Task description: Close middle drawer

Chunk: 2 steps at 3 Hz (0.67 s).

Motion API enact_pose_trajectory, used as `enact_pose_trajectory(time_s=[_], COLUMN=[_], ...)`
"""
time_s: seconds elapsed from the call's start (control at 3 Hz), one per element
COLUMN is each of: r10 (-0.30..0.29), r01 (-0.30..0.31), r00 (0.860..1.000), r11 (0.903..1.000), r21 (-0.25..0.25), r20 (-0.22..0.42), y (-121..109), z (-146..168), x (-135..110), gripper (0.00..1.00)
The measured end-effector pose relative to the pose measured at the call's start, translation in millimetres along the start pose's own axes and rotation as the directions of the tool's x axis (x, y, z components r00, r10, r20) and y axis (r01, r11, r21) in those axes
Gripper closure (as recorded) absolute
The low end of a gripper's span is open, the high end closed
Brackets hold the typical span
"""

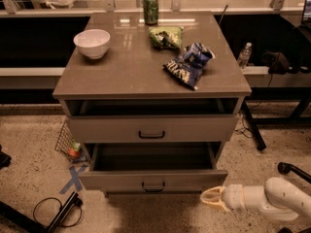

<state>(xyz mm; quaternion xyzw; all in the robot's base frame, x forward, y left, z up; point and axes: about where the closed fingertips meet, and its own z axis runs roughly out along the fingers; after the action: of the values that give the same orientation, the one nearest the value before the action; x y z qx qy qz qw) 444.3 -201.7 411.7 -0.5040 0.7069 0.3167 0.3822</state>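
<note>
We are reading this as the pushing step of the closing. The middle drawer [116, 180] is standing pulled far out toward the near side, and the claw [207, 198] is low at the near right, against the right end of the drawer's front and slightly nearer than it. As far as we are able to make out, it is pressing on the panel. The claw is carrying nothing, and it is closed, showing itself side-on as one pale yellow tip at the end of the white arm [272, 202]. We are judging that the next move is calling for the claw to keep pushing the flat front straight toward the far side. The contact is best placed toward the middle, near the small dark handle [153, 185], because a push at the right corner may be skewing the drawer on its runners. The drawer itself is looking wide and deep, grey-beige, with a low front and a dark interior in which we are seeing nothing. It is sitting below the taller-fronted top drawer [97, 128], which is itself standing slightly out beneath the tabletop [131, 72].
</note>
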Motion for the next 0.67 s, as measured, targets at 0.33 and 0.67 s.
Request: enact_pose_trajectory(time_s=[0.33, 0.67], r10=[-0.008, -0.016], r01=[0.008, 0.016], r00=[1.000, 1.000], r11=[1.0000, 0.9998], r21=[-0.003, -0.006], r20=[0.012, 0.016], y=[-49.3, -100.1], z=[5.8, 12.3], x=[-1.8, -6.9], gripper=[1.00, 1.00])
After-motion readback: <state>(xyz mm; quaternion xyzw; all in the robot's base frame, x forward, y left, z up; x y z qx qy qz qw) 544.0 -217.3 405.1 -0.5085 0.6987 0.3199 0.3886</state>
